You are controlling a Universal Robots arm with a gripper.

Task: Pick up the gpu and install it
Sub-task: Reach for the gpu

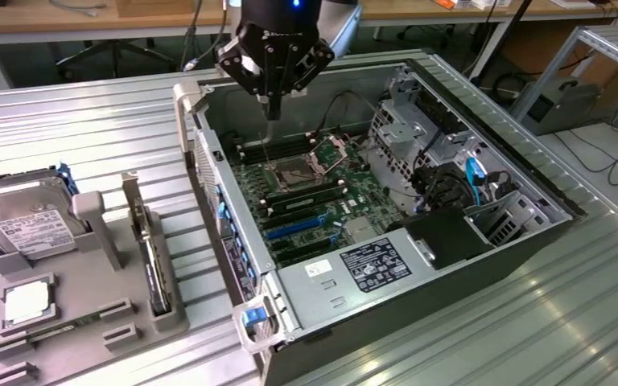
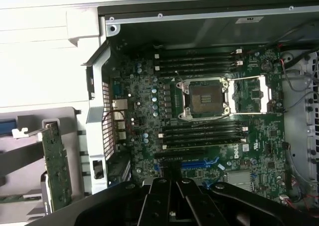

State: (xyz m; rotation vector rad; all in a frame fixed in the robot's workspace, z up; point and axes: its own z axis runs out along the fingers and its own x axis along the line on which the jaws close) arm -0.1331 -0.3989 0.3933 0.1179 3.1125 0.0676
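**A:** Start big. What's on the ribbed metal table (image 1: 94, 129)?

**B:** An open computer case (image 1: 524, 189) lying on its side with its green board (image 1: 325, 201) facing up. On the exterior view's left is a grey holder (image 1: 84, 322) with a hard drive (image 1: 25, 221) in it.

**A:** And the gpu?

**B:** The gpu (image 1: 157, 265) stands on edge in a slot of that holder, outside the case. Nothing is touching it. In the wrist view it shows as a green card (image 2: 56, 166).

**A:** Which way from the gripper?

**B:** It's off to the exterior view's left and nearer the camera, across the case's side wall and well apart from the gripper. Its long axis runs roughly alongside that wall (so the card and the wall are near parallel).

**A:** How is the arm posed?

**B:** The gripper (image 1: 273, 112) points straight down over the far end of the case. It hangs above the board close to the processor socket (image 2: 204, 99).

**A:** Fingers?

**B:** As far as I can judge they're pressed together, with nothing between them. The wrist view shows the gripper (image 2: 170, 173) the same way.
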